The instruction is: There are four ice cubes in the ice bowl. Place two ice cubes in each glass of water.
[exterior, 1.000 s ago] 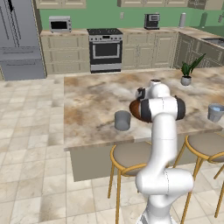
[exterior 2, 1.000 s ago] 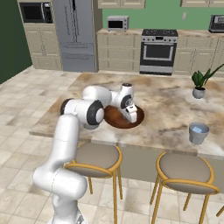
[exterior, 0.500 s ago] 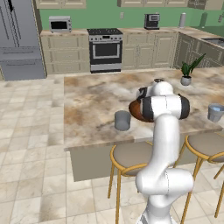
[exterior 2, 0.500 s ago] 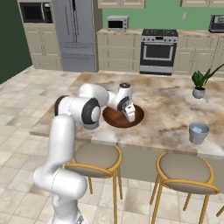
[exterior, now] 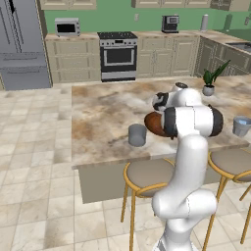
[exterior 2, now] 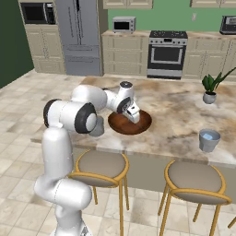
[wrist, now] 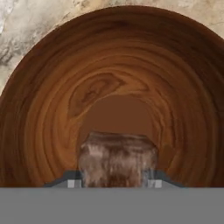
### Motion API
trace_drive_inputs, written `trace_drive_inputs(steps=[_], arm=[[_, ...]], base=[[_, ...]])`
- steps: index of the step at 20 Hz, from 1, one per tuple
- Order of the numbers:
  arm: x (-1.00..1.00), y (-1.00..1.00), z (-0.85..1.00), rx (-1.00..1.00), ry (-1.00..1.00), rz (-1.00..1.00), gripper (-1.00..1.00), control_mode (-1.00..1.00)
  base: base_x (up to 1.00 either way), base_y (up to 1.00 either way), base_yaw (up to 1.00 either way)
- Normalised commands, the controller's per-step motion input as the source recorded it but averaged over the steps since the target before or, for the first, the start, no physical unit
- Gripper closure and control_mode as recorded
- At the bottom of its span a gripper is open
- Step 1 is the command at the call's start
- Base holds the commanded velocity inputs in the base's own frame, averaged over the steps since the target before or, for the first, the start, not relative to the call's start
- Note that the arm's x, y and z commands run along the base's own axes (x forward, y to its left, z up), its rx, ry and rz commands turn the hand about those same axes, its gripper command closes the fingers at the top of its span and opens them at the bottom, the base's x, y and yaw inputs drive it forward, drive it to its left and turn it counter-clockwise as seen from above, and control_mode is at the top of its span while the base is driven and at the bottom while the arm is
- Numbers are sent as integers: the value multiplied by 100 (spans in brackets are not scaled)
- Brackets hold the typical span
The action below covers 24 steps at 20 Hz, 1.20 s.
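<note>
The ice bowl (wrist: 52,109), wide and of glossy reddish-brown wood, sits on the marble island (exterior: 103,112) and shows too in the side views (exterior 2: 120,125) (exterior: 153,123). My gripper (wrist: 113,183) (exterior 2: 135,115) hangs over the bowl, shut on one translucent ice cube (wrist: 118,157) that fills the gap between the fingertips (wrist: 72,182). One glass of water (exterior: 138,135) stands left of the bowl, partly behind my elbow in the right base view (exterior 2: 98,129). The other glass (exterior: 241,126) (exterior 2: 209,140) stands far to the right near the front edge.
A small potted plant (exterior: 209,89) (exterior 2: 209,97) stands at the island's back right. Two wooden stools (exterior 2: 102,163) (exterior 2: 196,179) sit under the front edge. Cabinets, a stove (exterior: 117,54) and a fridge line the far wall.
The hand has risen from the bowl and drifted only slightly left. The elbow has swung a little. The glasses and the bowl have not moved.
</note>
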Motion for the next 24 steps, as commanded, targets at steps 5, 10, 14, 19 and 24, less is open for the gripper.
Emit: trace_drive_inputs(steps=[5, 10, 14, 19, 24], arm=[[-76, 3, 32, 0, -16, 43, 100, -100], [-58, 37, 33, -2, -12, 47, 100, -100], [-13, 74, 42, -7, -1, 43, 100, -100], [0, 66, 71, -8, 4, 35, 100, -100], [0, 39, 29, -15, 20, 21, 100, -100]], base=[[0, 0, 0], [0, 0, 0], [0, 0, 0], [0, 0, 0], [0, 0, 0]])
